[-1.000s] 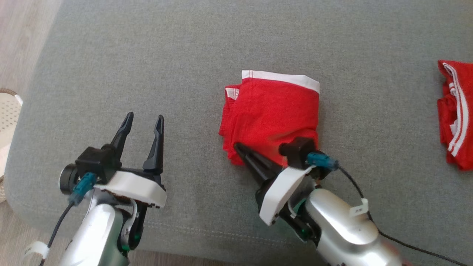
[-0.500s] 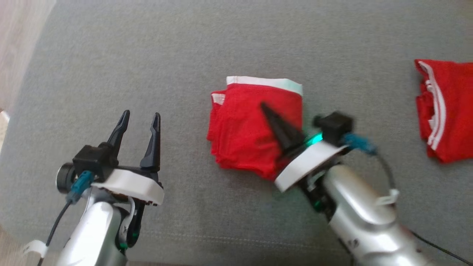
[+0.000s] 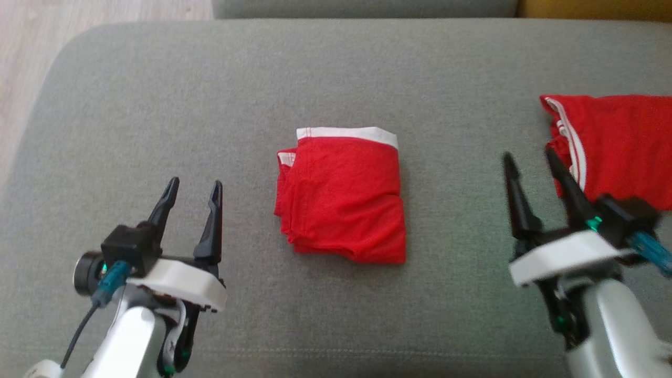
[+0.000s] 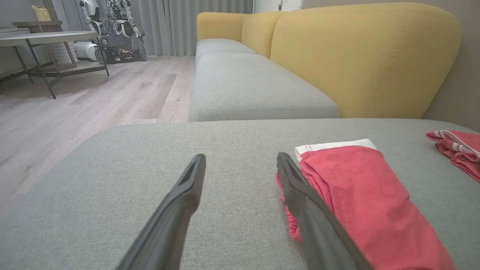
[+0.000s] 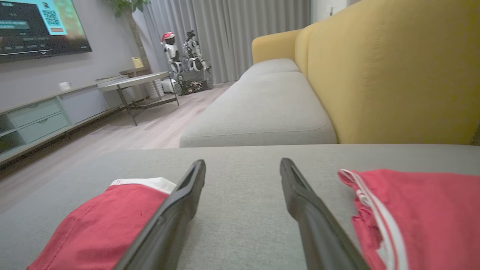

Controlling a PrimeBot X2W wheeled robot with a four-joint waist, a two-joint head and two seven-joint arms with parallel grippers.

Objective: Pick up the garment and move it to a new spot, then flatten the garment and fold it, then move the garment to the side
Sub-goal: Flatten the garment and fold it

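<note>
Since the earlier frames, I noted that my right tool (image 3: 527, 155) had come off the folded red fabric garment with a white waistband (image 3: 341, 205) and drawn back to the right, its fingers now spread and empty. That garment lay flat at the middle of the grey upholstered sofa cushion (image 3: 157, 105), between both tools and touching neither. My left tool (image 3: 195, 182) hung spread and empty. A second red garment with white stripes (image 3: 619, 136) lay just beside the right tool.

Open cushion (image 3: 336, 73) round folded garment (image 3: 344, 199); red cloth (image 3: 619, 142), seemingly, beside right fingers (image 3: 566, 185)
</note>
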